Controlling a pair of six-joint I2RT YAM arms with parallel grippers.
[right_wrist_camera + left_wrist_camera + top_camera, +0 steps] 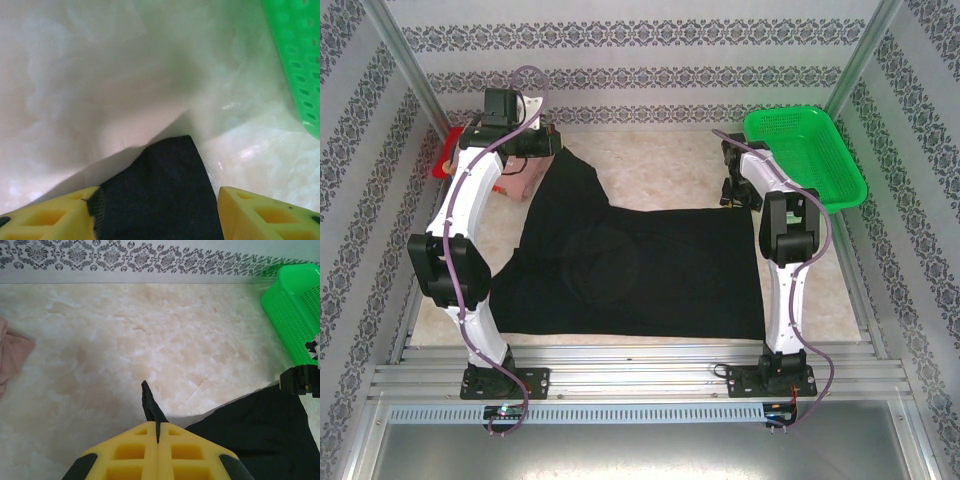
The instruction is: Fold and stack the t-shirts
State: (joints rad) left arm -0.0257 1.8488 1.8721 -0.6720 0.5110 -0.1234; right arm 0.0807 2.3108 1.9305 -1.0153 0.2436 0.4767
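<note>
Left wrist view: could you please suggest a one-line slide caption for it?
Left gripper shut on the black t-shirt edge, green basket at far right.

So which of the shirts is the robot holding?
The black t-shirt, spread flat mid-table: the left gripper is shut on its cloth. The pink t-shirt and the red basket lie aside at the far left.

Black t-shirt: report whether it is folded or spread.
Spread: the black t-shirt lies open across the table, one corner pinched in the left gripper.
</note>
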